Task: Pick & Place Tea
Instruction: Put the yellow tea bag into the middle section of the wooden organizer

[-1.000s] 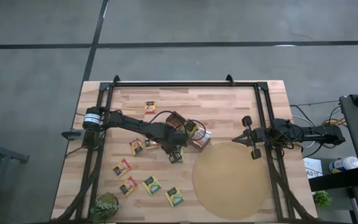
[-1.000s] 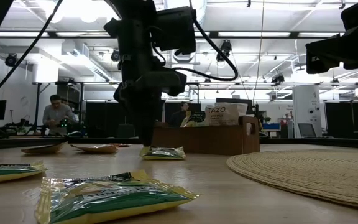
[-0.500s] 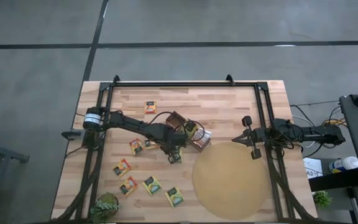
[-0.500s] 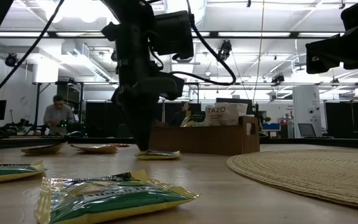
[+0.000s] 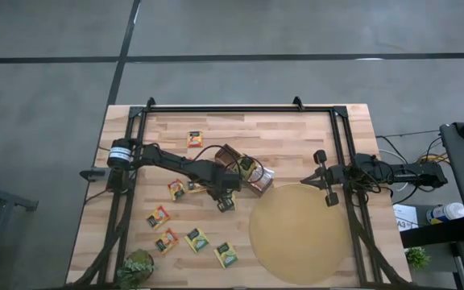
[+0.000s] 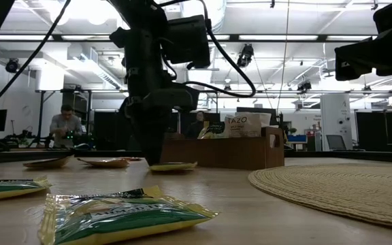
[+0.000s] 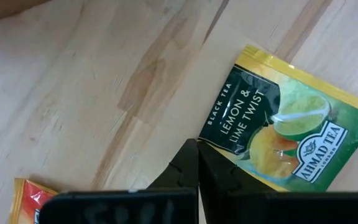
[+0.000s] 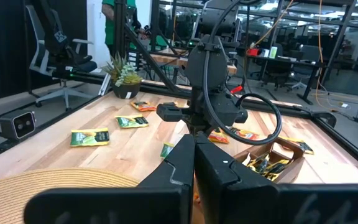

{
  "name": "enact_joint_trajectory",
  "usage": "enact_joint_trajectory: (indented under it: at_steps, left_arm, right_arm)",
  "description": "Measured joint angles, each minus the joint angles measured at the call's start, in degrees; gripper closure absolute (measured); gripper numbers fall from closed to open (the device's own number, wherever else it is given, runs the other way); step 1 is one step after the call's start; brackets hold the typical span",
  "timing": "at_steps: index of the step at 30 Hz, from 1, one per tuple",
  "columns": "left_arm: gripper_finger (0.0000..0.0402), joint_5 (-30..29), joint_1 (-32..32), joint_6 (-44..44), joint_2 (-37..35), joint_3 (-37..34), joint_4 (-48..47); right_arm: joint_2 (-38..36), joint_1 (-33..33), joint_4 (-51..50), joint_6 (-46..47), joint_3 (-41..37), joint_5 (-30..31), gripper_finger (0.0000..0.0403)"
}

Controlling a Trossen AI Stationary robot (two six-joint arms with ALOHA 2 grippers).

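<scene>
Pressing on a green-yellow tea sachet [image 7: 283, 142], left hand [image 7: 197, 163] with fingers together.

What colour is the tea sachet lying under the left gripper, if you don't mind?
Green with a yellow border, the tea sachet shows a lime and orange picture; clearest in the left wrist view.

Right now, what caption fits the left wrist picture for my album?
Shut left gripper pressing its tips on the edge of a green lemon and lime tea sachet lying on the wooden table.
</scene>
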Motion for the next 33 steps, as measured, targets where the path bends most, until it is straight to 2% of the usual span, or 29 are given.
enact_joint_trajectory:
  at_steps: [7, 17, 22, 33]
  left_arm:
    - [0.0392, 0.0, 0.0, 0.0, 0.0, 0.0, 0.1]
    - [0.0278, -0.9, 0.0, -1.0, 0.0, 0.0, 0.1]
    - [0.0240, -1.1, 0.0, -1.3, 0.0, 0.6, -0.3]
    - [0.0232, 0.7, -0.1, -1.3, 0.0, 5.0, -3.5]
  right_arm:
    - [0.0, 0.0, 0.0, 0.0, 0.0, 0.0, 0.0394]
    - [0.0, 0.0, 0.0, 0.0, 0.0, 0.0, 0.0394]
    - [0.0, 0.0, 0.0, 0.0, 0.0, 0.0, 0.0394]
    - [0.0, 0.0, 0.0, 0.0, 0.0, 0.0, 0.0394]
